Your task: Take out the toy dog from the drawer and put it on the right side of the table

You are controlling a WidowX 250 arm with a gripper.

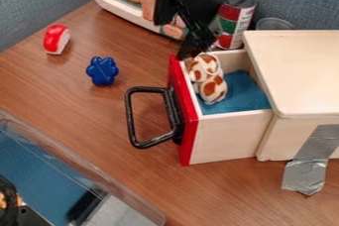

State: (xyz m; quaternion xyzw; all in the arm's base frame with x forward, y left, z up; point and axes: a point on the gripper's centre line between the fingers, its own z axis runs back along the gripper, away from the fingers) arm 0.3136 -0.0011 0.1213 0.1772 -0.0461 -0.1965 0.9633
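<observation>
gripper [191, 51]: black, hanging down from the top of the view, right over the drawer's front corner. can't tell if open or closed, or if touching the dog
toy dog [210, 81]: white with brown spots, inside the drawer, just behind the red front
drawer [228, 138]: pulled open, with blue cloth [244, 93] inside and a black handle [132, 116] out front
wooden box [298, 71]: around the drawer's back end, with silver tape [307, 174] down the side
blue toy [102, 71]: on the table [109, 126], near the red and white toy [55, 39]
can [236, 21]: upright, behind the drawer
</observation>
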